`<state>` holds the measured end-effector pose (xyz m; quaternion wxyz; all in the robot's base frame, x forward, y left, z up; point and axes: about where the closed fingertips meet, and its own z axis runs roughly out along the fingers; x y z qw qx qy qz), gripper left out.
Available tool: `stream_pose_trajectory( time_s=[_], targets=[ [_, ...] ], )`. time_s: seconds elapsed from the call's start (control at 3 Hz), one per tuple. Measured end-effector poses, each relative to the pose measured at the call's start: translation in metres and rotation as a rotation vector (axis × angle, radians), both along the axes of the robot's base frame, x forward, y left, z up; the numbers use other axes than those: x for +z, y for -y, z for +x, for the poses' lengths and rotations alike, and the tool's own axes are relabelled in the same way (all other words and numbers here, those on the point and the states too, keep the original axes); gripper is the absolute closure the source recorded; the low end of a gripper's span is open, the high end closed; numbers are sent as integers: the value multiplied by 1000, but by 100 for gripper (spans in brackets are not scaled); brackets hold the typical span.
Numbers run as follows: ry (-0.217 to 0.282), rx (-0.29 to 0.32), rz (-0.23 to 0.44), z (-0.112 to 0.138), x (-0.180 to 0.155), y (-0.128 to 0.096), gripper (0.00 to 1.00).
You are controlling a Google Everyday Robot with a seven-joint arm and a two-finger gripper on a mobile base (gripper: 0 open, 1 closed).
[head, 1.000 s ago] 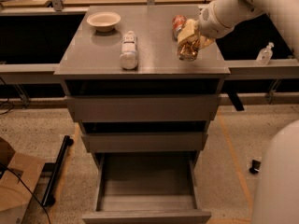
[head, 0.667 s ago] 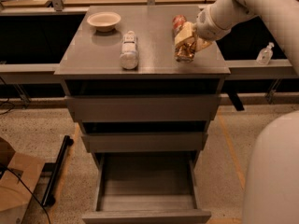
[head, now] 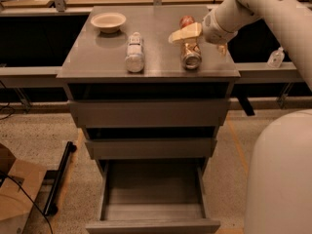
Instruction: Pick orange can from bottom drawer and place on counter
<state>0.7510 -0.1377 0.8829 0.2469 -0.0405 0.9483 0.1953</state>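
The orange can [head: 191,57] lies on its side on the right part of the grey counter [head: 102,62], silver end towards the camera. My gripper [head: 188,41] reaches in from the right and is open at the can's far end, with one cream finger [head: 185,33] lying across its top. The bottom drawer [head: 153,212] is pulled fully open at the foot of the cabinet, and its grey floor is bare.
A red-and-white can [head: 186,21] stands just behind my gripper. A white plastic bottle [head: 134,52] lies mid-counter and a beige bowl [head: 108,21] sits at the back left. The two upper drawers [head: 148,112] are nearly closed. The robot's white body [head: 280,179] fills the lower right.
My gripper has moved the orange can down and slightly left, from just above the counter onto its surface. Nothing else has moved.
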Motion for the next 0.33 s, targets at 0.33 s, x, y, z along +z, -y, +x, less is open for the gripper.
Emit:
stream_pose_trajectory(
  time_s=[0.33],
  targets=[
    [0, 0, 0, 0, 0, 0, 0]
  ],
)
